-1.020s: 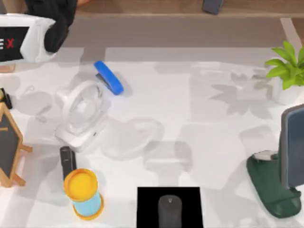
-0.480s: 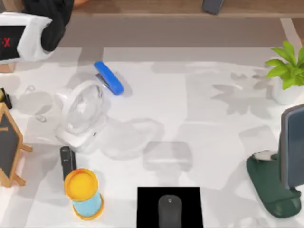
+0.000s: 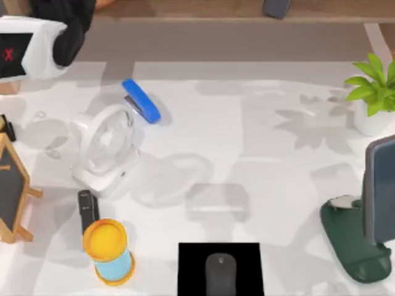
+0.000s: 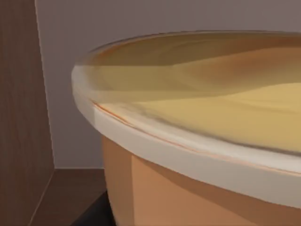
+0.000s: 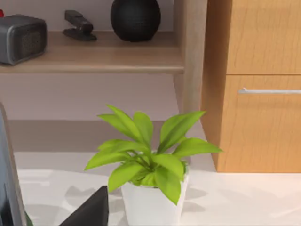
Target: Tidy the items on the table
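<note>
The left AgileX arm (image 3: 37, 43), a white casing with a black forearm, sits at the far left corner of the large flat white tabletop (image 3: 247, 142), beside the pale wooden ledge (image 3: 203, 9) along the far edge. Whether its gripper is open or closed cannot be told, nor whether it holds anything. Its wrist camera looks close onto a rounded tan wooden surface with a pale rim (image 4: 188, 141); what that object is cannot be told.

Nearest that arm, toward the table's middle, lies a blue stapler (image 3: 141, 100). Just beyond the stapler, leaning over, is a small white desk fan (image 3: 106, 148). Farther from the arm, toward the near edge, a dark flat phone-like slab (image 3: 87, 209) lies touching or just beside a tall orange drink cup with a yellow-orange lid and pale blue sleeve (image 3: 108, 251). To the right of the cup a small dark grey computer mouse (image 3: 220, 274) rests on a black square mat (image 3: 191, 259). A wooden-framed chalkboard easel (image 3: 12, 191) stands at the left edge, below the arm.

The right wrist camera faces a leafy green plant in a white square pot (image 5: 150, 188), which stands at the table's right edge (image 3: 373, 92), and a black fingertip (image 5: 91, 209) shows low in that picture; how far that gripper is open cannot be told. Below the plant in the top view, a grey monitor (image 3: 379, 185) stands on a dark green base (image 3: 352, 240).
</note>
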`<move>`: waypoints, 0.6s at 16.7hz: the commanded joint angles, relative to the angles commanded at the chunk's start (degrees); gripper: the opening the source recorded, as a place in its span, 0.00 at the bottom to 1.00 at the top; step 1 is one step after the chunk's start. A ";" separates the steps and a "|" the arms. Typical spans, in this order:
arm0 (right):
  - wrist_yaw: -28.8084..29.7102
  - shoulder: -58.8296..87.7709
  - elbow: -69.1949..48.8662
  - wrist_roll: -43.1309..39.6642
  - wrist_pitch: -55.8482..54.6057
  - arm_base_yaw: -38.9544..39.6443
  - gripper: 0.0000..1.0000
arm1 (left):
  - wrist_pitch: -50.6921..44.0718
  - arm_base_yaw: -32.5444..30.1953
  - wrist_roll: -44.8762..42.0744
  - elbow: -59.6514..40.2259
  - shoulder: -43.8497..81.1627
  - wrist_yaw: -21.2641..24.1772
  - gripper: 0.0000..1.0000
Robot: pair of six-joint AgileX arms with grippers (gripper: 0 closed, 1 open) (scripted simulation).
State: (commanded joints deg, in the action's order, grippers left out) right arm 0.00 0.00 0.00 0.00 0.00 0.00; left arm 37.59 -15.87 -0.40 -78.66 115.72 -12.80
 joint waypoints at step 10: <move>0.00 0.00 0.00 0.00 0.00 0.00 1.00 | 0.00 0.00 0.00 0.00 0.00 0.00 0.98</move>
State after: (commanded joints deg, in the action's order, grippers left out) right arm 0.00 0.00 0.00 0.00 0.00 0.00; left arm 37.59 -15.87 -0.40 -78.66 115.72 -12.80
